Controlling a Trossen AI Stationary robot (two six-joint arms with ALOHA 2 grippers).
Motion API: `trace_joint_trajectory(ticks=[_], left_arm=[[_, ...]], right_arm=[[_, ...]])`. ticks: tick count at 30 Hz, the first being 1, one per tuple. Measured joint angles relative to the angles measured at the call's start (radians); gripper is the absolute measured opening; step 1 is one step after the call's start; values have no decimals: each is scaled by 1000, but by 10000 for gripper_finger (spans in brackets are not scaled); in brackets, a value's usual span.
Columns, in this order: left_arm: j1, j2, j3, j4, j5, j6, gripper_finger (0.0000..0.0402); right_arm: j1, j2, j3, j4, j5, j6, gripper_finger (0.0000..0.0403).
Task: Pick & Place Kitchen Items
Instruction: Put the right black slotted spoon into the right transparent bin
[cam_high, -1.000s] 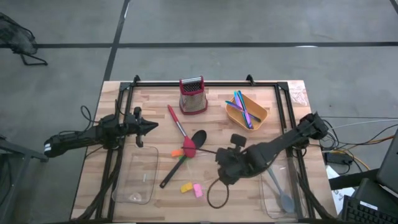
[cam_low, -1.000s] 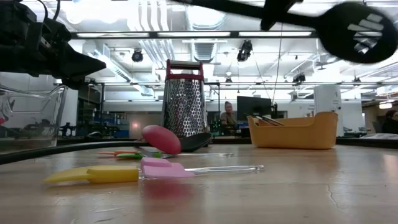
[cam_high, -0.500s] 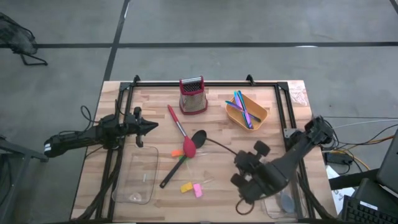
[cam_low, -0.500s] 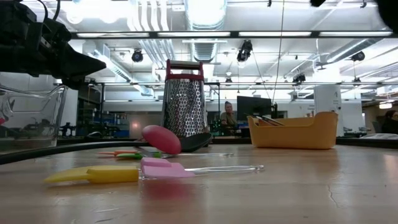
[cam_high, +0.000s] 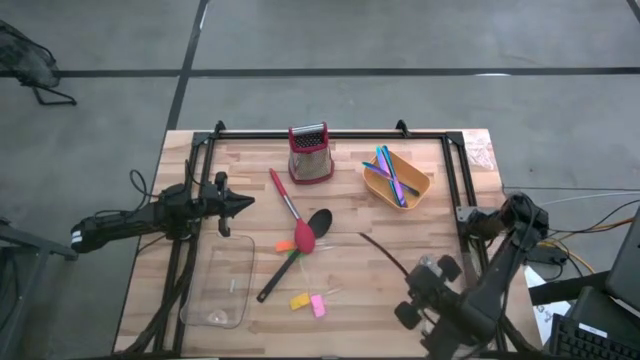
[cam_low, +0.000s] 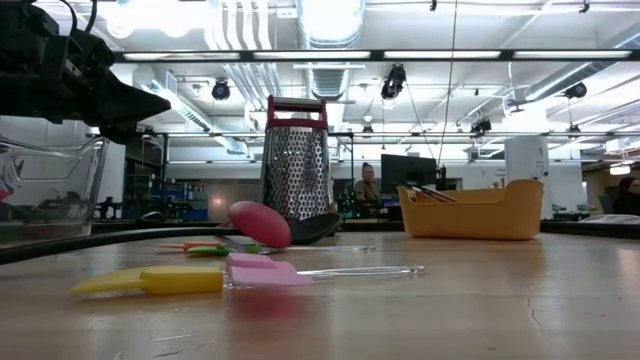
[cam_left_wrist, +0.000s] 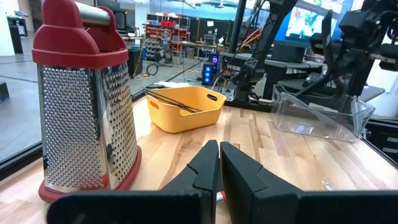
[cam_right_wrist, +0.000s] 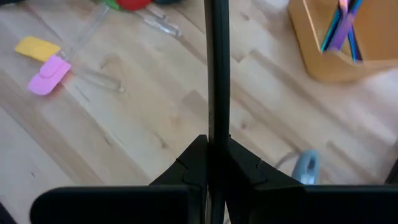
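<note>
My right gripper (cam_high: 425, 287) is over the table's near right part, shut on a long black spoon (cam_high: 385, 255), whose handle shows in the right wrist view (cam_right_wrist: 216, 74). The spoon's head is hidden under the arm. My left gripper (cam_high: 243, 203) waits shut at the table's left. A red-headed spoon (cam_high: 303, 238) and another black spoon (cam_high: 300, 255) lie crossed mid-table. Small orange (cam_high: 283, 246), green (cam_high: 292, 256), yellow (cam_high: 298, 299) and pink (cam_high: 318, 306) pieces lie near them. Blue, purple and green sticks (cam_high: 390, 172) lie in a yellow bin (cam_high: 420, 186). My right gripper pinches the black spoon's handle (cam_right_wrist: 215, 127) between its two fingers (cam_right_wrist: 193, 158). The handle sticks out ahead of the fingers, toward the table's far left. The spoon is lifted clear of the table. Which stretch of the handle I have is hidden by the arm.
A red box grater (cam_high: 310, 153) stands at the far middle. A clear container (cam_high: 222, 280) lies near left. Another clear container (cam_left_wrist: 317, 115) sits under my right arm, with a grey-blue spoon (cam_right_wrist: 305, 168) in it. Black rails (cam_high: 330, 133) frame the table.
My right gripper has carried the black spoon toward the table's right and near edges. The spoon's head has passed out of the low view and under the arm, and the handle's free end has drawn away from the red spoon.
</note>
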Motion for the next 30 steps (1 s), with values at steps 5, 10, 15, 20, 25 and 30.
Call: trace_joint_trajectory(ticks=[5,10,15,20,25,30], left_arm=[[0,0,0,0,0,0,23],[0,0,0,0,0,0,23],[0,0,0,0,0,0,23],[0,0,0,0,0,0,23],[0,0,0,0,0,0,23],[0,0,0,0,0,0,23]], right_arm=[[60,2,-52,0,-73,138,28],[116,3,-108,0,-120,293,28],[162,3,-171,2,-283,411,28],[179,3,-213,8,-336,450,28],[178,9,-240,12,-382,451,29],[178,11,-261,14,-440,453,29]])
